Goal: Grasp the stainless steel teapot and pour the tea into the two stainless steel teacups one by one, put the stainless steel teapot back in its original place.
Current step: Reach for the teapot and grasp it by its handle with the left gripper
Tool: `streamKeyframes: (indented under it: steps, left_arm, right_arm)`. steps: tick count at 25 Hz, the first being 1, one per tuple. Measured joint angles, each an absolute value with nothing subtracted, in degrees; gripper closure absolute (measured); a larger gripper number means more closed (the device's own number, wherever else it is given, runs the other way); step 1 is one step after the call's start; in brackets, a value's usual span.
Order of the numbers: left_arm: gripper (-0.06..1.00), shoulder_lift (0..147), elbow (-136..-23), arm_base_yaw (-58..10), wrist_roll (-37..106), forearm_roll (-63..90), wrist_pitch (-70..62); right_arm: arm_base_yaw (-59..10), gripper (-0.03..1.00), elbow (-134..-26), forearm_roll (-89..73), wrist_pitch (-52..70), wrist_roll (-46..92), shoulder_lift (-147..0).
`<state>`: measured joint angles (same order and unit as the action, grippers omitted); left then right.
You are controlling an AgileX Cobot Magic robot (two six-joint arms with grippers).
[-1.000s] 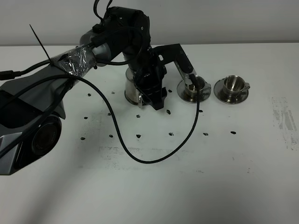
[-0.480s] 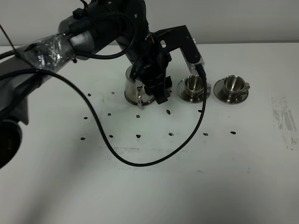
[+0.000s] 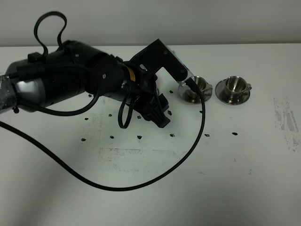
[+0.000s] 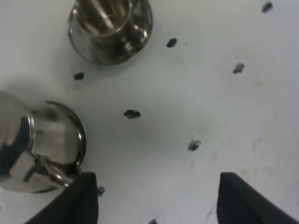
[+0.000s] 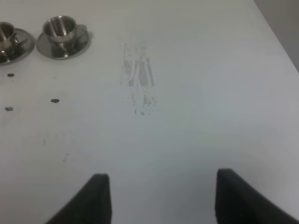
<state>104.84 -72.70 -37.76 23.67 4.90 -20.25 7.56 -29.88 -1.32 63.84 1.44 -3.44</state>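
The stainless steel teapot [image 4: 32,149] shows in the left wrist view as a shiny body with its loop handle [image 4: 74,140]. In the high view my left arm hides it. My left gripper [image 4: 156,205] is open and empty, and one finger [image 4: 81,198] sits just beside the handle. In the high view this gripper [image 3: 159,113] hangs over the table, left of the cups. The two stainless steel teacups [image 3: 193,87] [image 3: 233,87] stand on saucers at the back right. Seen from the right wrist, they [image 5: 58,30] [image 5: 7,35] are far from my open right gripper [image 5: 161,200]. The tea is out of view, and I cannot make out the dish under the teapot.
A black cable [image 3: 155,174] loops from my left arm across the table's middle and up to the bracket on its gripper. Small dark marks [image 3: 172,135] dot the white tabletop [image 3: 244,179]. A scuffed grey patch [image 3: 284,122] lies at the far right.
My left arm has risen and swung across the teapot, now hiding it in the high view. Its gripper has shifted toward the table's front, with the jaws unchanged.
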Motion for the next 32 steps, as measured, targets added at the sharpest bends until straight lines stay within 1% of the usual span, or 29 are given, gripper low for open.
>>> streamKeyframes:
  steps: [3, 5, 14, 21, 32]
  left_arm:
    - [0.42, 105.23, -68.23, -37.76, 16.75, 3.67, -12.03]
    - [0.42, 106.35, -67.15, -37.76, 13.70, 3.42, -6.96]
    - [0.42, 114.75, -67.15, -37.76, 8.07, 3.80, 4.79]
    - [0.42, 116.05, -67.14, -37.38, 7.53, 4.02, 5.59]
    - [0.42, 116.16, -67.14, -33.72, 7.53, 3.77, 4.85]
  right_arm:
    - [7.56, 0.48, -29.88, -1.32, 63.84, 1.44, -3.44]
    - [7.56, 0.48, -29.88, -1.32, 63.84, 1.44, -3.44]
    - [7.56, 0.48, -29.88, -1.32, 63.84, 1.44, -3.44]
    - [7.56, 0.48, -29.88, -1.32, 63.84, 1.44, -3.44]
    - [7.56, 0.48, -29.88, -1.32, 63.84, 1.44, -3.44]
